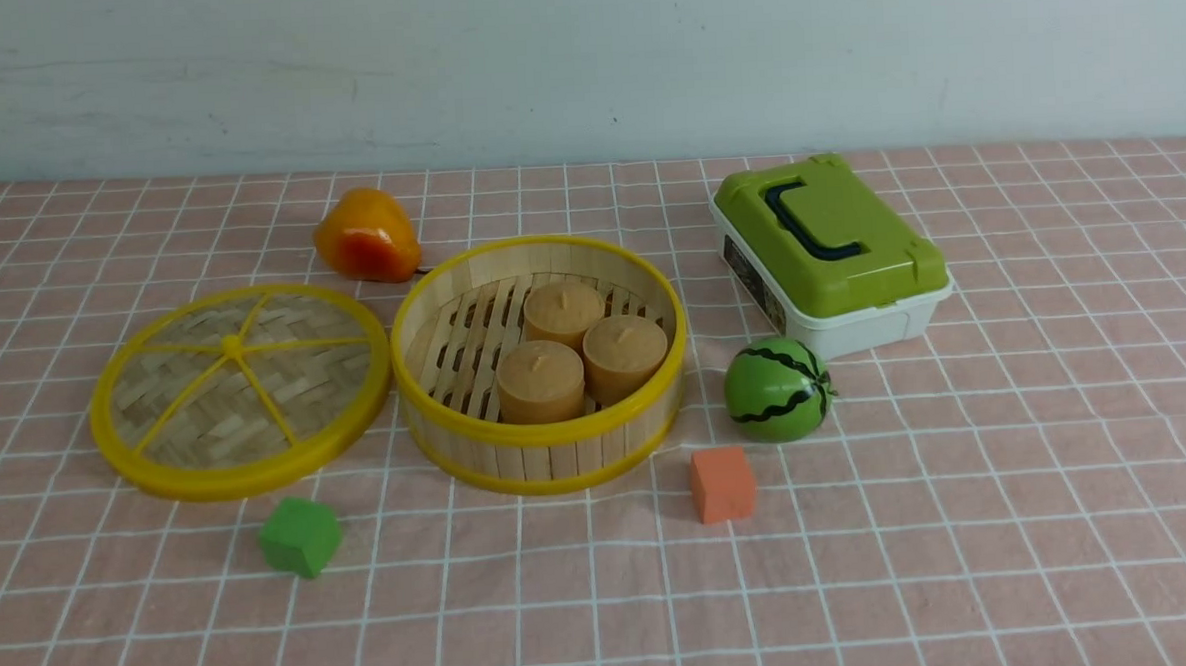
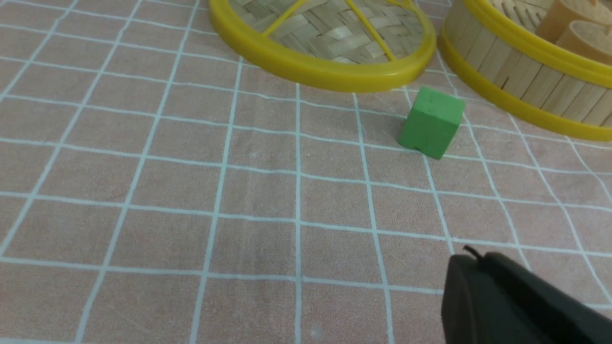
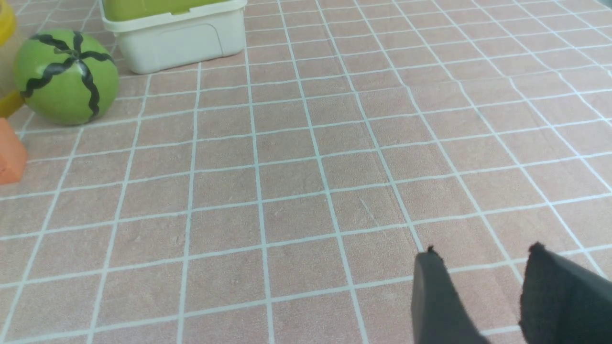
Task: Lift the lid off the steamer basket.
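Note:
The lid point(image 1: 240, 388), a woven bamboo disc with a yellow rim and spokes, lies flat on the cloth to the left of the steamer basket point(image 1: 543, 445), touching or nearly touching it. The basket is uncovered and holds three tan cup-shaped cakes point(image 1: 582, 348). The left wrist view shows the lid's rim point(image 2: 325, 71) and the basket's wall point(image 2: 526, 79). No arm shows in the front view. My left gripper point(image 2: 471, 258) is shut and empty above bare cloth. My right gripper point(image 3: 483, 253) is open and empty above bare cloth.
A green cube point(image 1: 300, 535) sits in front of the lid, also in the left wrist view point(image 2: 431, 122). An orange cube point(image 1: 722, 484), a toy watermelon point(image 1: 778, 389), a white box with green lid point(image 1: 830, 253) and an orange fruit point(image 1: 367, 237) surround the basket.

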